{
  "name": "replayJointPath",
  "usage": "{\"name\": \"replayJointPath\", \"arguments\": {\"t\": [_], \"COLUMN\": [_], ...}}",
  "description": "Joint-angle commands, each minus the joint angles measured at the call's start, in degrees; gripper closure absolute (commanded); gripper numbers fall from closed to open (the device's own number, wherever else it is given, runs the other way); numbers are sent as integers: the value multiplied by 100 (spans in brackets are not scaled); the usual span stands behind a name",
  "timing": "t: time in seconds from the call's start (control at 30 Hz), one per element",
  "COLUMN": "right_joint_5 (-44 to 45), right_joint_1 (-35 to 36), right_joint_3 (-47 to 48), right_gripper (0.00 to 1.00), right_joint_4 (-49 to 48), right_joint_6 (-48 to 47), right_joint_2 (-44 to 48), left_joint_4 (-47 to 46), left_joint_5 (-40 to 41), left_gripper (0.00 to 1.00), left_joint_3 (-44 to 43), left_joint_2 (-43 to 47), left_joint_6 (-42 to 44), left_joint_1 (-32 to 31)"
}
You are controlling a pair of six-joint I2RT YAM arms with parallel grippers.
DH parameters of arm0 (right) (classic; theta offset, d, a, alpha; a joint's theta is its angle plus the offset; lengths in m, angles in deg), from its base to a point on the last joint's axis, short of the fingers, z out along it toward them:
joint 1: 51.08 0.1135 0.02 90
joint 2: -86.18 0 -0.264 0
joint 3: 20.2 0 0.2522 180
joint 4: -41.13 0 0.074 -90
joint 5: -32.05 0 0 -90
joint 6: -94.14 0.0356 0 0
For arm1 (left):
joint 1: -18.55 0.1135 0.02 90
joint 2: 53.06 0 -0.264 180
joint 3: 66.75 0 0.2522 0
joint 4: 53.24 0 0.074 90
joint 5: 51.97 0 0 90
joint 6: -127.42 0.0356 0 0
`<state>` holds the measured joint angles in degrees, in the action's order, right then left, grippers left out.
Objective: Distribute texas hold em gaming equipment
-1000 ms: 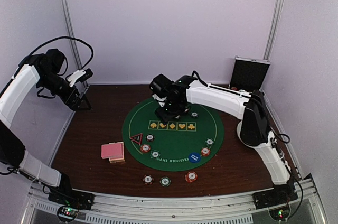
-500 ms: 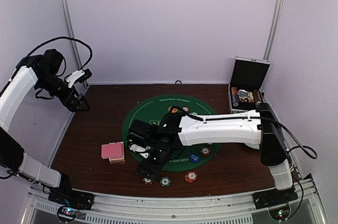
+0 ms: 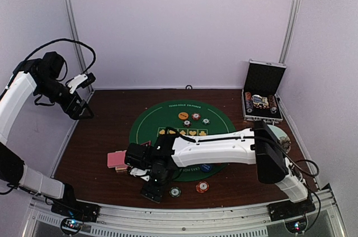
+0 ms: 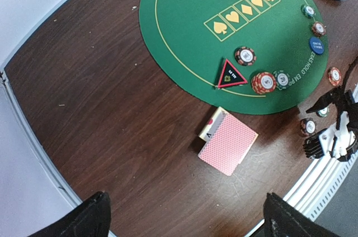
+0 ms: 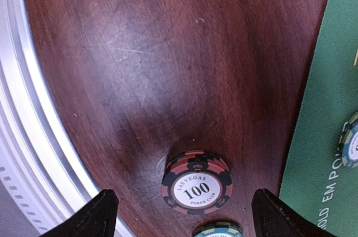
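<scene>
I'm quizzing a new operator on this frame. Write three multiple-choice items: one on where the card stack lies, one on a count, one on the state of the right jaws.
1. The pink-backed card stack lies:
A. on the wooden table, beside the green mat
B. inside the case
C. on the plate

2. The row of suit boxes on the mat holds:
A. three
B. five
C. eight

3. The right gripper has its jaws:
A. shut on a card
B. shut on a chip
C. open, with the 100 chip lying on the table between them

Answers:
1 A: the stack sits off the felt, on bare wood.
2 B: five yellow symbols show side by side.
3 C: both fingers stand wide of the chip and nothing is held.
</scene>
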<state>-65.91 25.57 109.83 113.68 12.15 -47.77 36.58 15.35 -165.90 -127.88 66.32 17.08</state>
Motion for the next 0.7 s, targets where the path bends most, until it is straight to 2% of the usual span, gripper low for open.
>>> {"name": "replayJointPath", "arguments": {"t": [0.0,0.17,0.4,0.67], "right_joint_5": [152,187,246,410], "right_joint_1": [45,47,45,52], "right_joint_3": [202,167,85,248], "right_gripper": [14,19,32,35], "right_joint_4": [160,162,69,131], "right_joint_6": [-113,-133,-157,-237], "right_joint_2": [-164,-267,-248,-228], "left_joint_4": [49,75,84,85], "left_joint_5": [14,12,10,-27], "left_gripper": [2,2,2,3], "left_joint_3": [53,2,-25,-66], "left_joint_2": [76,52,1,-82], "left_joint_6": [77,71,60,49], "left_joint_1": [42,42,42,42]}}
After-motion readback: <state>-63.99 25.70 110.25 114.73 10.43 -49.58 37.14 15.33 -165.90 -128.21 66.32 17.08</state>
